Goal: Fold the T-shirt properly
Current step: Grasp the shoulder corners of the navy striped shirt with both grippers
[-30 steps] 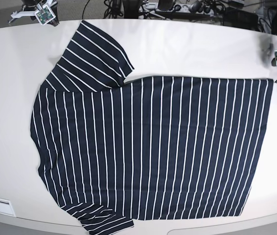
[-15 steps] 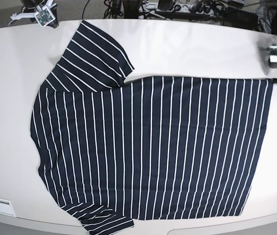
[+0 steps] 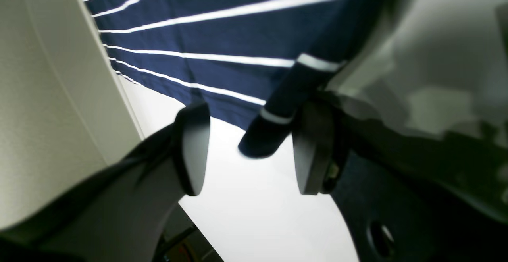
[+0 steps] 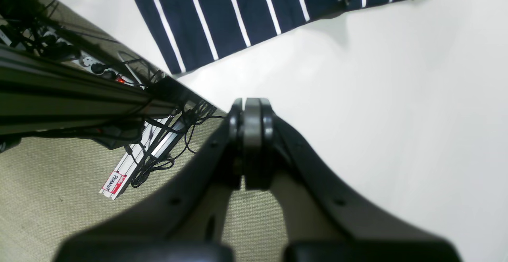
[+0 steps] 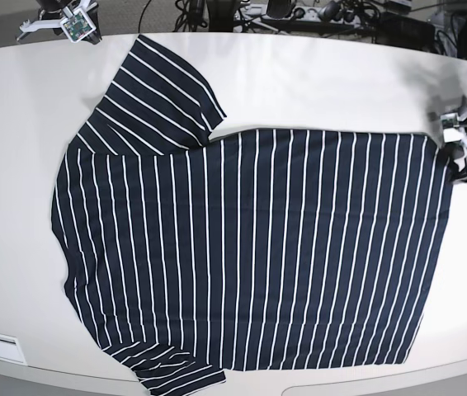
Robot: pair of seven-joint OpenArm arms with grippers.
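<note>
- The left gripper (image 3: 246,151) stood wide open, a raised hem corner of the T-shirt (image 3: 238,27) between its jaws.
- The right gripper (image 4: 252,127), pressed closed and empty, sat well apart from the cloth.

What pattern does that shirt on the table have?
The shirt is dark navy with thin, evenly spaced white stripes, seen best in the base view.

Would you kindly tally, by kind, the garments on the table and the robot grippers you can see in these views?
T-shirt: 1, spread flat on the white table.
Grippers: 2, the left gripper open around the shirt's hem corner, and the right gripper shut, holding nothing.
Total: 3.
</note>
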